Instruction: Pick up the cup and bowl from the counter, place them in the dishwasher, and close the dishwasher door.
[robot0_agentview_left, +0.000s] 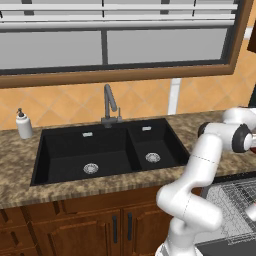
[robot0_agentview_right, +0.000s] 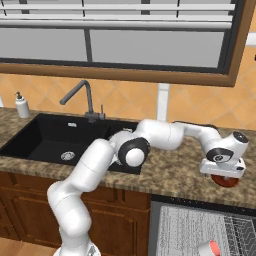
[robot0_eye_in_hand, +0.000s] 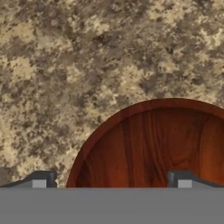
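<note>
My gripper (robot0_agentview_right: 223, 172) hangs directly over the bowl (robot0_eye_in_hand: 164, 146), a reddish wooden dish sitting upright on the counter (robot0_agentview_right: 170, 172) to the right of the sink (robot0_agentview_left: 107, 150). My fingers (robot0_eye_in_hand: 41, 179) are spread wide apart with the bowl's rim between them. In the hand view 1 tip stands outside the bowl's rim on the granite side and the other stands over the inside of the bowl, so the rim runs between them. I judge that offset is deliberate: a bowl this broad will not fit across my jaws, so pinching 1 wall of it is the workable hold.

The cup (robot0_agentview_right: 209, 248), white with a red end, lies on its side low down to the right of the sink, on the dishwasher door (robot0_agentview_right: 187, 230), which is folded down flat; I judge that half of the job done. The wire rack (robot0_agentview_left: 240, 200) is pulled out beside it, leaving room for the bowl.

The bowl sits on the counter just above the open dishwasher (robot0_agentview_left: 235, 220), so the carry should be short. I am low enough to close on the rim now, but a thin rim could slip if I bite too shallow.
</note>
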